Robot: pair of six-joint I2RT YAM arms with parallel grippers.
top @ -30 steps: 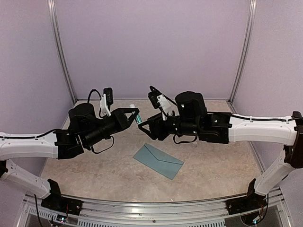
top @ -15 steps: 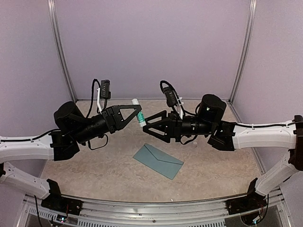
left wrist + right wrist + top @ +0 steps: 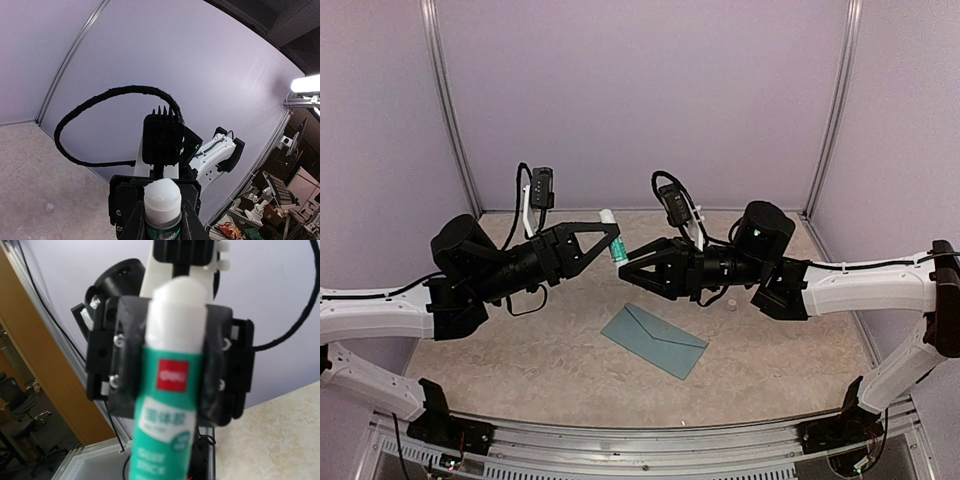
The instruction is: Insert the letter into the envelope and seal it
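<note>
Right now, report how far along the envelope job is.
Done: no loose letter shows, so it may already be inside the envelope, which lies flat on the table. In hand: the left end effector clamps the glue stick in the air, with the right end effector close to its lower end. Left: gluing the envelope and pressing it sealed.

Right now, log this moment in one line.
left gripper: shut on glue stick, raised | right gripper: at its lower end, grip unclear | envelope: flat on table, untouched
</note>
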